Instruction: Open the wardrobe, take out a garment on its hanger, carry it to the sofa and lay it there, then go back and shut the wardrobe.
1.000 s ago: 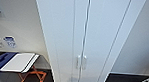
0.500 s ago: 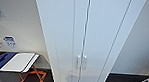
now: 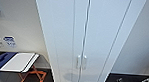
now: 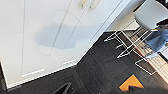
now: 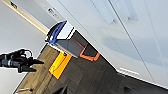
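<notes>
I face the tall, smooth white wardrobe (image 3: 83,32) standing upright, doors closed, vertical handles (image 3: 81,61) side by side; end effector states I cannot tell.

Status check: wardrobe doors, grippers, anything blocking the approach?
Wardrobe dead ahead, both doors shut, handles untouched. Gripper states unreadable. Folding stand off to one side; white chair to the other.

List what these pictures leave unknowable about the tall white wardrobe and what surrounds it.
- Tall white wardrobe: head view, its two doors are shut, so the contents are hidden; its top is cut off by the picture's edge.
- Two small white handles: head view, too blurred to show their shape.
- Blue-and-white wall labels: head view, print too small to read.
- White metal-legged chair: left wrist view, cut off by the picture's edge, with blue cloth beside it.
</notes>
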